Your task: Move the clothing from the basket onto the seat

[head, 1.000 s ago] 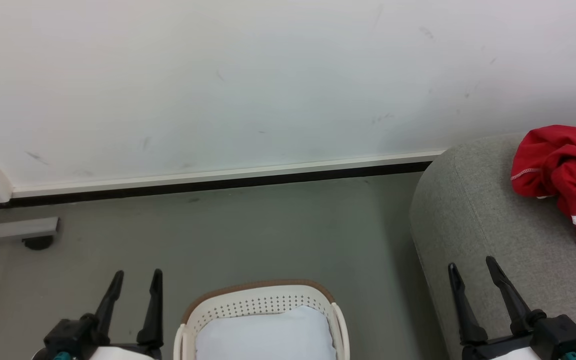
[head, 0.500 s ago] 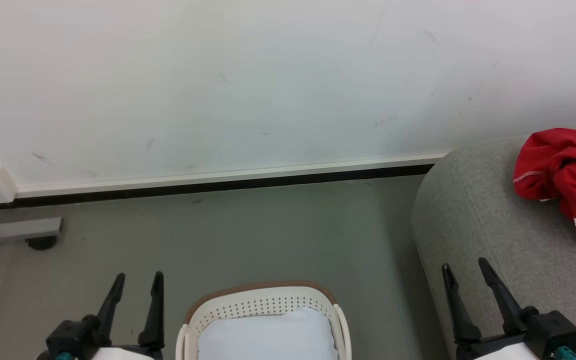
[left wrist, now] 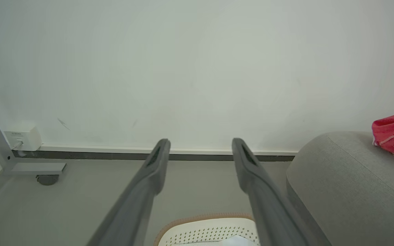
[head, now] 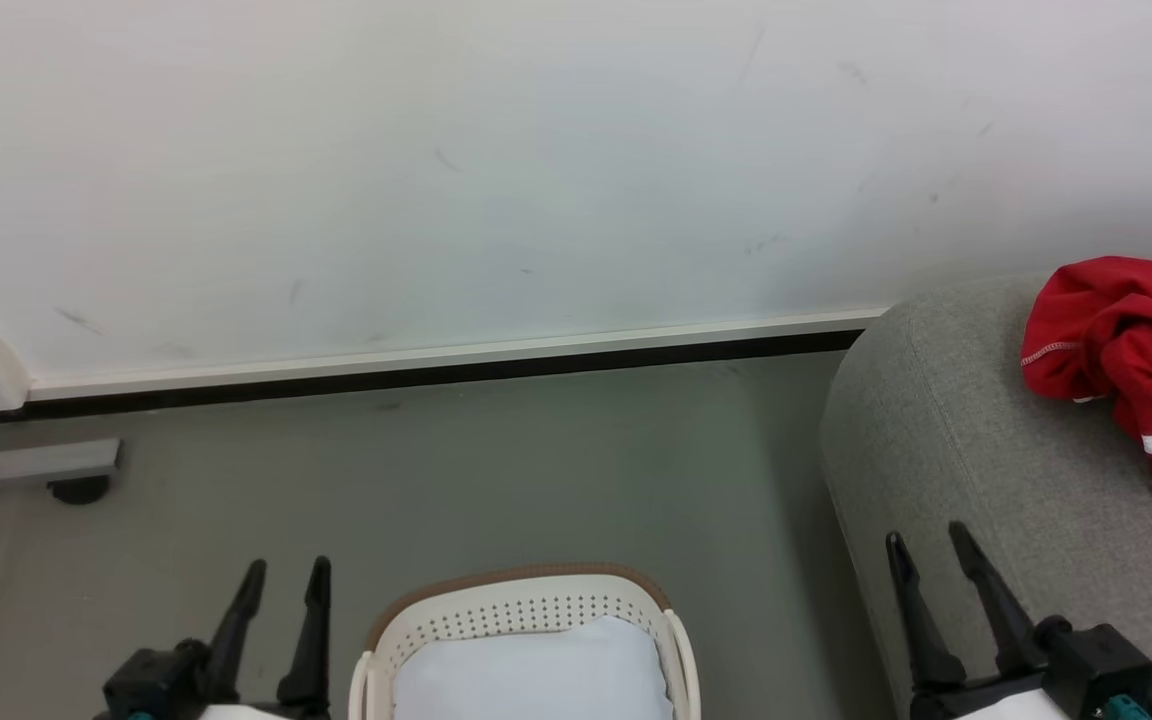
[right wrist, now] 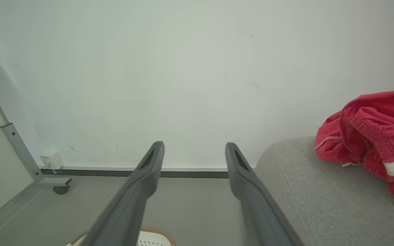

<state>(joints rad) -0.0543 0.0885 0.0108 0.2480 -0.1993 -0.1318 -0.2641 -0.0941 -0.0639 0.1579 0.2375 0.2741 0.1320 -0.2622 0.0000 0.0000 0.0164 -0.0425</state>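
The red clothing (head: 1126,350) lies crumpled on the grey seat (head: 986,450), toward its far edge by the wall. It is well apart from the basket (head: 526,585) on the floor (head: 536,470), which holds a pale bluish-white cloth (head: 531,675). The left end effector (head: 286,568) hangs just left of the basket and the right end effector (head: 928,535) near the seat's edge facing the basket, each with fingers apart, gripping nothing.

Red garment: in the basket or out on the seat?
Out. The red garment lies crumpled on the grey seat; the basket holds a pale cloth.
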